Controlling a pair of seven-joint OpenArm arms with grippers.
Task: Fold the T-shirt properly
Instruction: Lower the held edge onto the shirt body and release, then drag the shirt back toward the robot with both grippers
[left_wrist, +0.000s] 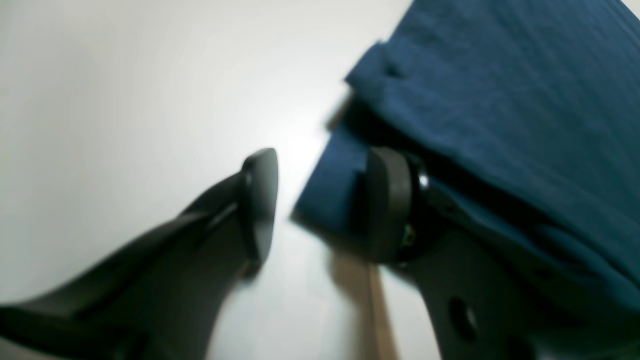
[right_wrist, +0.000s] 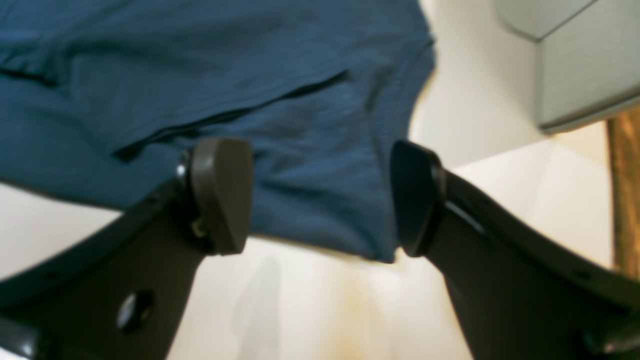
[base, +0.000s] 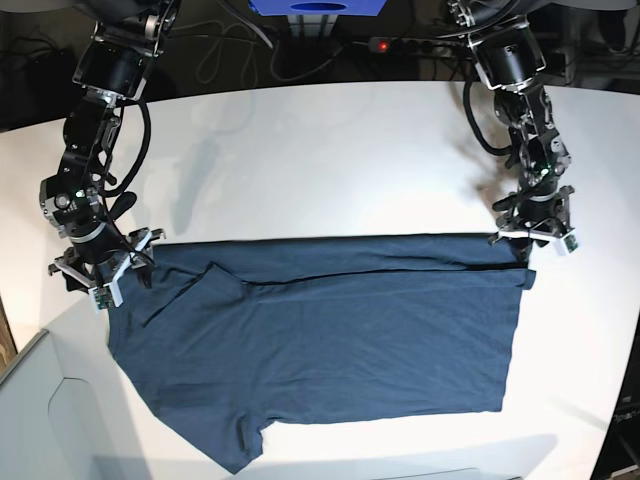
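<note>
T-shirt (base: 330, 340) lying spread across the lower half of the white table (base: 320, 150) in the base view, dark navy, with its upper edge folded over into a long flat band running from frame left to frame right. Sleeve pointing down toward the lower left of the frame.

Left gripper (base: 535, 240) hovering at the right end of that folded band, at middle right of the base view. Jaws standing spread in the left wrist view (left_wrist: 320, 202), one dark pad over bare table, the other over the blue fabric edge (left_wrist: 500, 100); nothing pinched between them.

Right gripper (base: 110, 275) sitting at the left end of the band, at middle left of the base view. Jaws gaping wide in the right wrist view (right_wrist: 320, 200), with a corner of the cloth (right_wrist: 225, 75) showing between and behind the pads, not clamped. Blurred wrist views; both grippers well clear of the cloth.
</note>
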